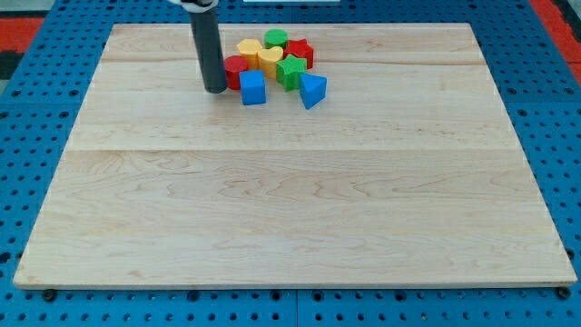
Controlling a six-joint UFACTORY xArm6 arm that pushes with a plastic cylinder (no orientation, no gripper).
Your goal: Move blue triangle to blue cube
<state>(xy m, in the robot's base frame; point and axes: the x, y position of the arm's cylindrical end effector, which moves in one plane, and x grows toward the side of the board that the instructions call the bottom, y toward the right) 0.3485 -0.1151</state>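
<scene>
Arm pose: the dark rod [208,45] descends near vertical from the view's top edge, upper end cut off by the frame; my tip [215,90] rests on the tabletop [290,200] at the upper centre-left; no jaws are fitted, so there is nothing to be apart or together, and nothing is held.

Contact: my tip stands just beside the red cylinder [235,71], at that block's 8 o'clock; whether the two touch cannot be told; the blue cube [253,88] lies near, at the tip's 3 o'clock, with a gap between.

Task items: the blue triangle [312,90] sits at the cluster's lower right corner, at 3 o'clock from the blue cube and apart from it, bare wood showing between them.

Other blocks, packed close at 12 o'clock from the two blue pieces: green star-like block [291,70]; yellow heart-like block [270,60]; second yellow block [249,46] behind it; red block [301,52], shape unclear; green cylinder [276,38] at the rear.

Surround: blue pegboard [36,100] borders the tabletop on all sides.
</scene>
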